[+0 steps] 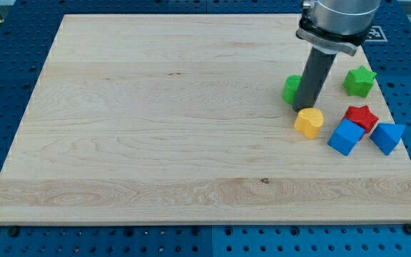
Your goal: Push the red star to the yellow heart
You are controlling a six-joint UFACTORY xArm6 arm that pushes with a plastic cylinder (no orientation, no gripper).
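The red star (361, 116) lies at the view's right, touching the blue cube (345, 136) just below and left of it. The yellow heart (309, 122) lies about a block's width to the star's left, apart from it. My tip (305, 108) stands right at the heart's upper edge, between the heart and a green block (290, 89) that the rod partly hides.
A green star (359, 81) lies above the red star. A blue triangular block (387, 136) lies right of the blue cube, near the wooden board's (155, 128) right edge. A blue pegboard surrounds the board.
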